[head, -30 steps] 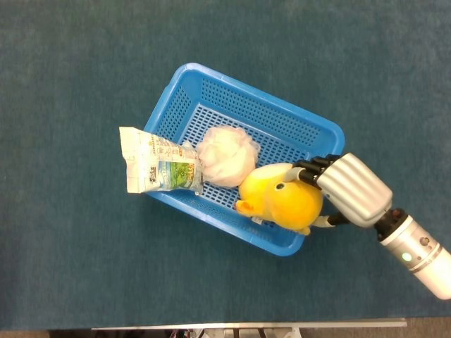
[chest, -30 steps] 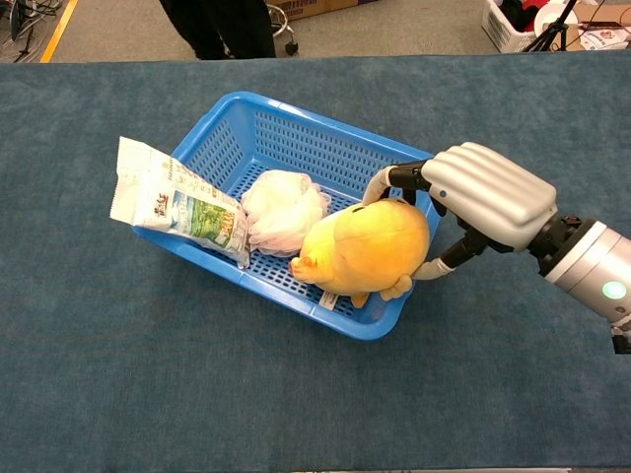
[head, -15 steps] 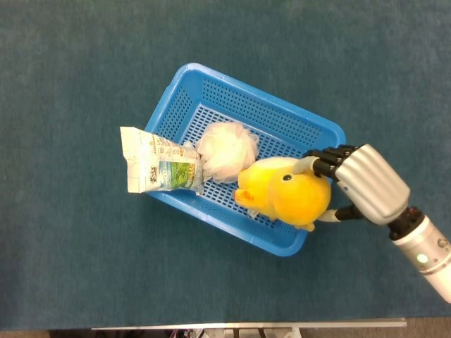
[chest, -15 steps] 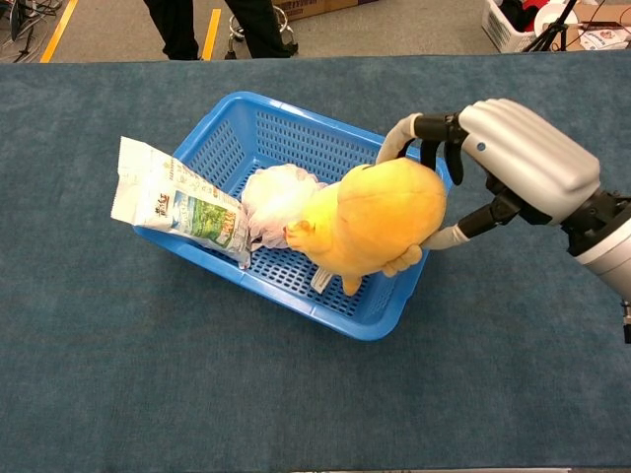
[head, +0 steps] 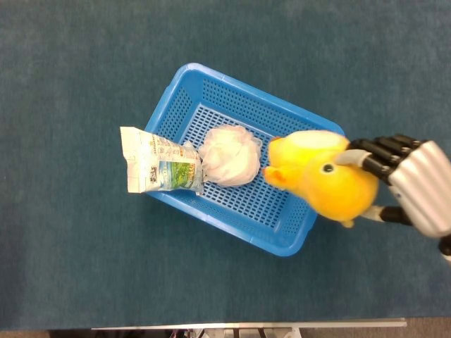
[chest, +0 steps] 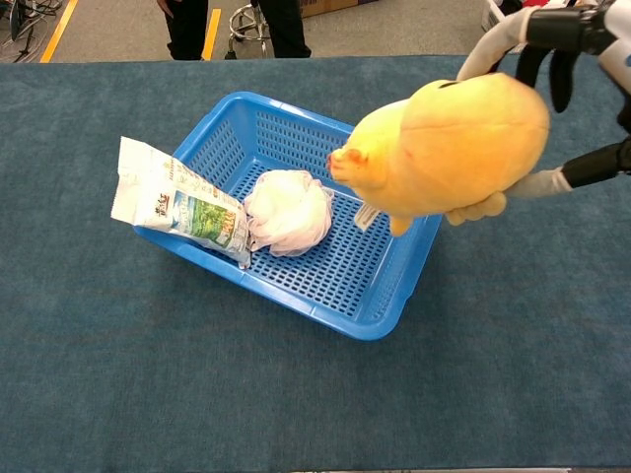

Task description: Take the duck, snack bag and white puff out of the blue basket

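One yellow plush duck point(head: 324, 179) is held aloft by the right hand point(head: 416, 184), over the right-hand rim of the blue perforated plastic basket point(head: 211, 95). The dark fingers point(head: 377, 151) are curled over the duck's back and the thumb is pressed in from beneath, so the toy is clamped between them. The duck's long axis is seen to run roughly left to right, with the beak turned toward the basket's inside and the body's rear clear of the palm. Clear table lies to the right of the basket, on the hand's own side, so an outward carry and a lowering are judged to come next. Two items are not yet removed: the white mesh puff point(head: 229, 155) on the basket floor and the printed foil snack bag point(head: 156, 163), propped over the basket's left rim, touching the puff. No left hand is shown in either view.
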You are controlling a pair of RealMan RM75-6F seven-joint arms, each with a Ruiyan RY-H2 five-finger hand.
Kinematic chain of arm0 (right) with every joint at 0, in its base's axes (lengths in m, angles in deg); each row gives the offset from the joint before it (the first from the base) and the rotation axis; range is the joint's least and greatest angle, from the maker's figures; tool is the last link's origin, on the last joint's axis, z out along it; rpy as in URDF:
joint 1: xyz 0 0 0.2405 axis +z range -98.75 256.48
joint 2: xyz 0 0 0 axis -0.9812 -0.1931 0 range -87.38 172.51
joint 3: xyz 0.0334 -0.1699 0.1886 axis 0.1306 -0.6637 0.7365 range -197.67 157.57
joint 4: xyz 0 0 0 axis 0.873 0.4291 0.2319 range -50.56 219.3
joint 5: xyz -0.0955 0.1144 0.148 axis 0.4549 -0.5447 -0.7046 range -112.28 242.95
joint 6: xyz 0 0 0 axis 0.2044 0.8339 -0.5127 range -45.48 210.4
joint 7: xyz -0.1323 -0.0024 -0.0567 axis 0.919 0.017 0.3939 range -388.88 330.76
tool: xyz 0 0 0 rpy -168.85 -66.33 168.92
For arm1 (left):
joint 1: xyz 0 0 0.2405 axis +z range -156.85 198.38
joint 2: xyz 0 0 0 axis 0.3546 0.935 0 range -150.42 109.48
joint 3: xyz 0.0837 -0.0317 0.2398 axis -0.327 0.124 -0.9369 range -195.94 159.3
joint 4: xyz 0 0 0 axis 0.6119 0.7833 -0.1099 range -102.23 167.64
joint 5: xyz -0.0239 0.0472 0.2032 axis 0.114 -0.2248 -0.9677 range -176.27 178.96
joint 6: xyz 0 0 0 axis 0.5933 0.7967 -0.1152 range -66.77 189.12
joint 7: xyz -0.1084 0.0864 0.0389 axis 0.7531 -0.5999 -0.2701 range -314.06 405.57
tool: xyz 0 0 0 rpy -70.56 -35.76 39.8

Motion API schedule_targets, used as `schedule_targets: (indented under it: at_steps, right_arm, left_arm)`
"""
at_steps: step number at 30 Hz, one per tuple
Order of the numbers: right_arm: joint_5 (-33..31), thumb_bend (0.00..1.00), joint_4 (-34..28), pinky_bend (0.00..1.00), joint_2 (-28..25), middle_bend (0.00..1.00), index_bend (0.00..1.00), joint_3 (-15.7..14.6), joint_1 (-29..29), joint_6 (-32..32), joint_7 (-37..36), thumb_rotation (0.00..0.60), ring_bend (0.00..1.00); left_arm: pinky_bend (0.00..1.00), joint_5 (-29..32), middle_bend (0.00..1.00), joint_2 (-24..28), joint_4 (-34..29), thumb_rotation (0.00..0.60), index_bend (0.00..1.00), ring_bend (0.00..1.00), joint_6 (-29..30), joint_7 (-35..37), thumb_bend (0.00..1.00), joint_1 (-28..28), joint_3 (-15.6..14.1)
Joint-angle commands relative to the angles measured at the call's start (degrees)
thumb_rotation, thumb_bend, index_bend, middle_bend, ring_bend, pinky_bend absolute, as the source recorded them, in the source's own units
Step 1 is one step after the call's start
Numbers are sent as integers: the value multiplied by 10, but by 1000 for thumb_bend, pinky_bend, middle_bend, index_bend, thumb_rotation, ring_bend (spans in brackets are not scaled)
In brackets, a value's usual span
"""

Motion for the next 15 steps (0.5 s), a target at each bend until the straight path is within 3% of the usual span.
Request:
schedule_targets:
  at_steps: [1, 8, 15]
  right_arm:
    - [13, 0, -28, 636, -45, 580, 535, -17, -33, 28, 29, 600, 526]
    - [30, 0, -57, 636, -114, 580, 535, -60, -93, 64, 54, 600, 526]
    - [25, 0, -67, 636, -153, 567, 535, -112, -149, 61, 78, 600, 519]
  left_arm:
    - [423, -1, 285, 1, -3, 600, 436, 232, -1, -3, 312, -1, 1]
    - [426, -5, 286, 0, -11, 600, 436, 232, -4, -14, 312, -6, 1]
    - [426, -10, 286, -2, -18, 600, 436, 232, -7, -23, 312, -10, 1]
